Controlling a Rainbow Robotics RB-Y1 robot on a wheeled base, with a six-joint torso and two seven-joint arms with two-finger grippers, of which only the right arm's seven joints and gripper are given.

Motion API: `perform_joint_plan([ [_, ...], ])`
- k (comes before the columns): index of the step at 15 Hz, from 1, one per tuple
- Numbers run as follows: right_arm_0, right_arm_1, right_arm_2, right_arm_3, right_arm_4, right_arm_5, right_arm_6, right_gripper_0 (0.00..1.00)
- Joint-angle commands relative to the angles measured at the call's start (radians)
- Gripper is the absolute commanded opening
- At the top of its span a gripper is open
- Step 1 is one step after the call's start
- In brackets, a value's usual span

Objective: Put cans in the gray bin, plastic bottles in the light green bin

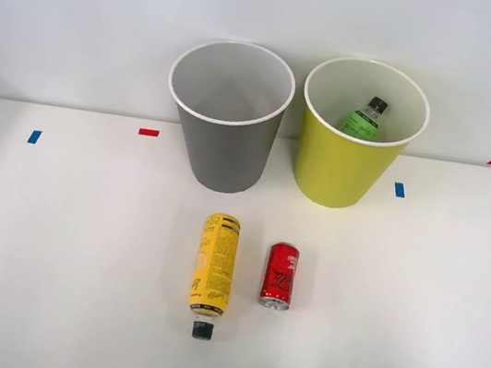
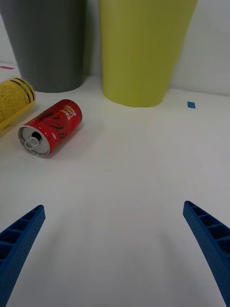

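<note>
Near the back edge of the white table [image 1: 50,237] stand two round tapered bins with white rims: the gray bin [image 1: 223,148] and, to its right, the yellow-green bin [image 1: 340,166], which holds a green-labelled bottle [image 1: 365,119] leaning on its inner wall. Toward the middle of the table, a slim yellow bottle [image 1: 214,263] lies on its side, black cap toward the front edge, just beside a small red can [image 1: 279,275] with silver ends. The right gripper [image 2: 115,240] sits low by the front edge, ribbed blue fingers [image 2: 21,235] spread wide, with the can lying ahead and to their left, well apart.
</note>
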Motion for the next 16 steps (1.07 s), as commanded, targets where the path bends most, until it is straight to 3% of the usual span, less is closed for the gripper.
perform_joint_plan([
  [1, -0.022, -0.033, -0.002, -0.190, -0.042, 0.292, -0.021, 1.00],
  [7, -0.147, -0.124, -0.048, -0.604, -0.133, 1.102, -0.240, 1.00],
  [13, -0.432, -0.133, -0.030, -0.607, -0.209, 1.454, -0.518, 1.00],
  [16, -0.582, -0.133, -0.025, -0.607, -0.255, 1.663, -0.555, 1.00],
])
